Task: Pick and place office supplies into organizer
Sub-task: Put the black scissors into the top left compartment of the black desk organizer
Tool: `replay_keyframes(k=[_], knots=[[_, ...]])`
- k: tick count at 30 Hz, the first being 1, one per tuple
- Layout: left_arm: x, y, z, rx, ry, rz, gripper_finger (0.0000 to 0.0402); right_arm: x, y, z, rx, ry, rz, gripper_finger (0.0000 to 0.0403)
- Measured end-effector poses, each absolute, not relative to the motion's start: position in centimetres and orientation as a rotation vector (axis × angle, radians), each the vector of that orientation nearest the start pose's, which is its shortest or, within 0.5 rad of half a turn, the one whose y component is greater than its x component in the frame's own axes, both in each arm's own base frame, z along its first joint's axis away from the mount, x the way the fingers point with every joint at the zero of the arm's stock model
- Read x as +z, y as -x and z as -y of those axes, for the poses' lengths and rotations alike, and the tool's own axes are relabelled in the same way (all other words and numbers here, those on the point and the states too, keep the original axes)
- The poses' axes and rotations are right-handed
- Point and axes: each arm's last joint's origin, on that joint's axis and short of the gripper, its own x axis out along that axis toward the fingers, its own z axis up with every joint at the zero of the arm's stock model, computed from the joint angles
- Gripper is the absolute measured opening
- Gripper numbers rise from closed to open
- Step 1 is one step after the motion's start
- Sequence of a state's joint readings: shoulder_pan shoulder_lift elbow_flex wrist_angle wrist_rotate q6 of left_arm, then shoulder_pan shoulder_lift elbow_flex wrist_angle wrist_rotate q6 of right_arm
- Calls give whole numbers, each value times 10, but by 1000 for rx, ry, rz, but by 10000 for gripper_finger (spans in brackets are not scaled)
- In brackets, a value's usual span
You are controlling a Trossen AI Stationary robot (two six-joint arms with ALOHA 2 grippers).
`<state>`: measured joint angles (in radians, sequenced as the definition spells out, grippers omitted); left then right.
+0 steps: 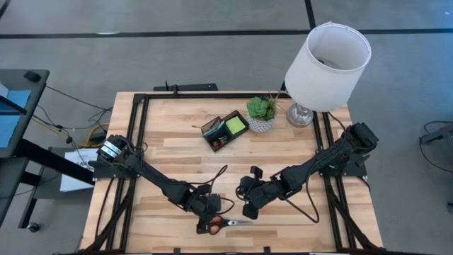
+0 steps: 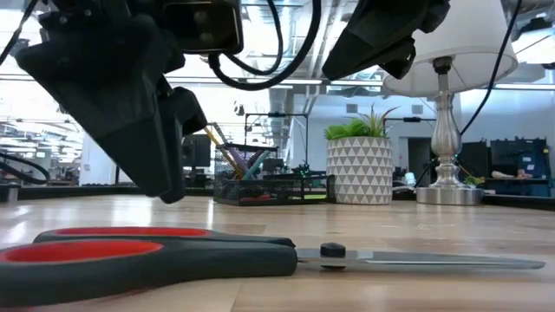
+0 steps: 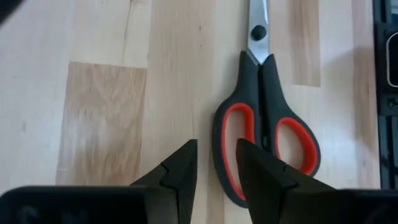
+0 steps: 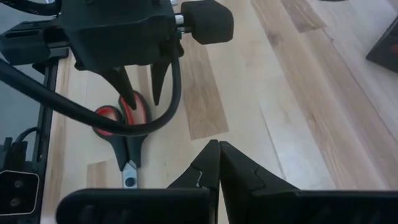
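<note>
Pale butcher-block wooden surface [image 1: 177,149] sits inside a black frame, grey carpet around it. At roughly seven o'clock on the surface, the left hand [image 1: 209,207] hovers just above the handles of the red-and-black-handled steel scissors [image 1: 228,223], fingers released with a narrow gap between them, grasping nothing. Those scissors lie flat near the front edge at six o'clock, blades pointing toward three o'clock. Just beside, at about five o'clock, the right hand [image 1: 248,210] hangs above bare wood with its fingers clenched together, empty. At twelve o'clock the small black compartmented organizer tray [image 1: 225,131] holds a lime-green square sticky-note pad [image 1: 236,125]. Just beside the tray stands a small green succulent in a white patterned pot [image 1: 260,113], then a white-shaded silver-based lamp [image 1: 327,57].
</note>
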<state>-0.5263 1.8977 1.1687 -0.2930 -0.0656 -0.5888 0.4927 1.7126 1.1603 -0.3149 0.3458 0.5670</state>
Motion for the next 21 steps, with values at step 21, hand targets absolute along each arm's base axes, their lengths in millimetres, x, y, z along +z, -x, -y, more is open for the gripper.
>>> replay_keyframes(k=[21], knots=[[141,-313,203,-33,272,-1015,105,214,-317,-168,-71,-170,-804,4]])
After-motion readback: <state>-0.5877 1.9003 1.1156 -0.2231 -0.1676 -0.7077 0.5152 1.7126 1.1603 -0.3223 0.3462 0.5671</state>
